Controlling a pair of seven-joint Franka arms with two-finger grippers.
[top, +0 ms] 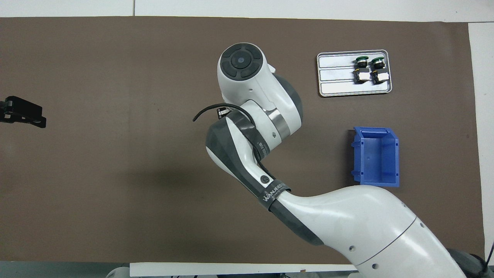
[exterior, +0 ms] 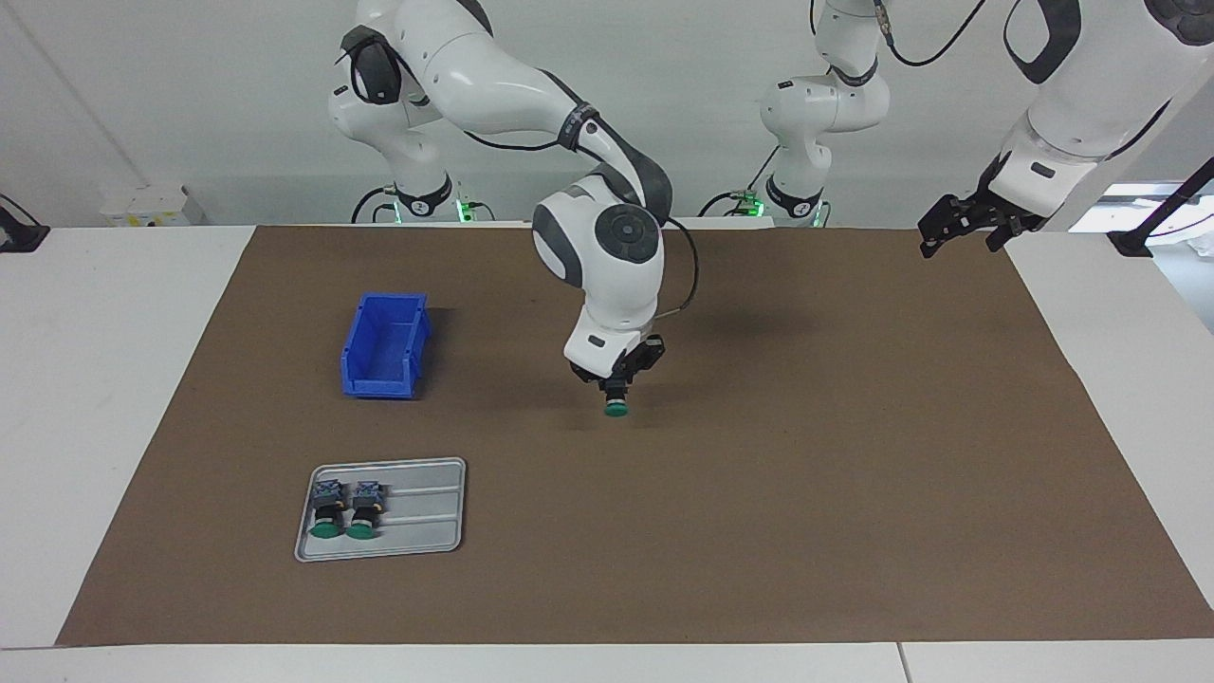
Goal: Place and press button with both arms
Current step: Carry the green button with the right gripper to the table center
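While my right gripper (exterior: 616,387) is gripping the button (exterior: 616,408) cap-down over mid-mat, I am moving it sideways and down, staying level; my left gripper (exterior: 963,228) is waiting, jaws wide.

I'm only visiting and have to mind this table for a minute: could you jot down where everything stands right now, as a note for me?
Right hand: shut on the small green-capped push-button switch, cap down, over the middle of the brown mat.
Left hand: open, holding nothing, waiting raised over the mat's corner at its own end.
Two more green-capped switches lie on the grey metal tray; the blue plastic bin sits nearer the robots than the tray.
Done: switch picked up.
Left: set it down, then press it.
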